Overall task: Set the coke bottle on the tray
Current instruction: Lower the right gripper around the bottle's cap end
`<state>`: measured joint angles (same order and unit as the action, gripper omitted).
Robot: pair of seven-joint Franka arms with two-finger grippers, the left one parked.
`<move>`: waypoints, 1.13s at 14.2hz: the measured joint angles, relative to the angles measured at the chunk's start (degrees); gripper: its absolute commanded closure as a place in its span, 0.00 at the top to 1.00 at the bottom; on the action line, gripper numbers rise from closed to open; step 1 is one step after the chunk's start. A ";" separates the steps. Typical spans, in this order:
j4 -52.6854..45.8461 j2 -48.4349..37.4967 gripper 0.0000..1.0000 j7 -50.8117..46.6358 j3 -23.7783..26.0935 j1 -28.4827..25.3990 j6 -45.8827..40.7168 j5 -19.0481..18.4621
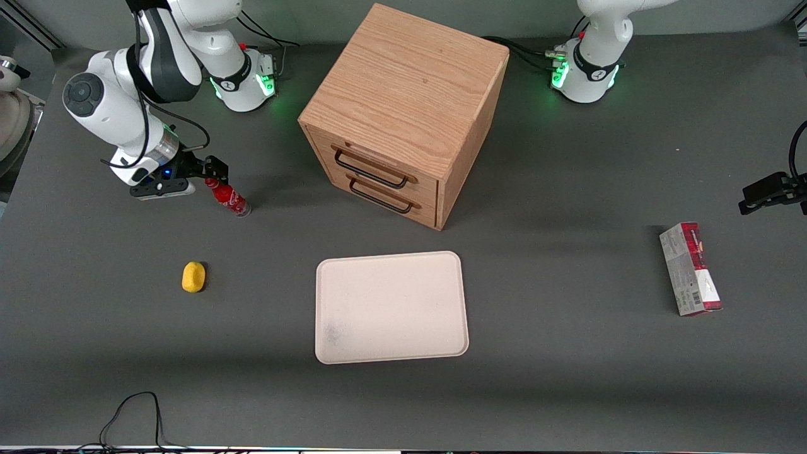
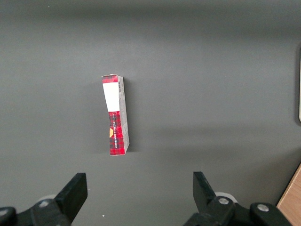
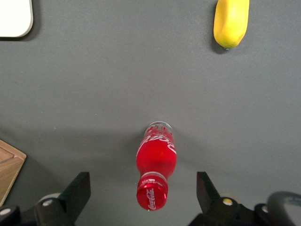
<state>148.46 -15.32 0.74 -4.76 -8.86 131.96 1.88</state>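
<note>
My end effector [image 3: 141, 190] hangs spread wide over the upright coke bottle [image 3: 155, 167] on the tabletop [image 1: 567, 353], its cap between my fingers, well apart from the tray [image 1: 391, 307].

red coke bottle [image 3: 156, 160], off-white tray [image 1: 391, 307], black hand [image 3: 143, 190]

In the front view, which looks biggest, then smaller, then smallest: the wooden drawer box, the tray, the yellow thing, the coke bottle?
1. wooden drawer box
2. tray
3. coke bottle and yellow thing: look alike.
The gripper, open, is above the bottle.
</note>
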 measured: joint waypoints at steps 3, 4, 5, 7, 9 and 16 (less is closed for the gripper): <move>1.85 0.06 1.00 0.03 0.00 0.00 1.68 -0.05; 2.16 0.06 1.00 0.04 0.00 0.00 1.93 -0.05; 2.28 0.06 1.00 0.05 0.00 0.00 1.96 -0.06; 2.29 0.07 1.00 0.06 0.00 0.00 1.97 -0.06; 2.31 0.15 1.00 0.08 0.00 0.00 1.97 -0.06; 3.43 0.36 0.95 0.82 0.00 0.00 3.09 -0.14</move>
<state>151.89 -14.96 1.56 -4.77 -8.86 135.05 1.74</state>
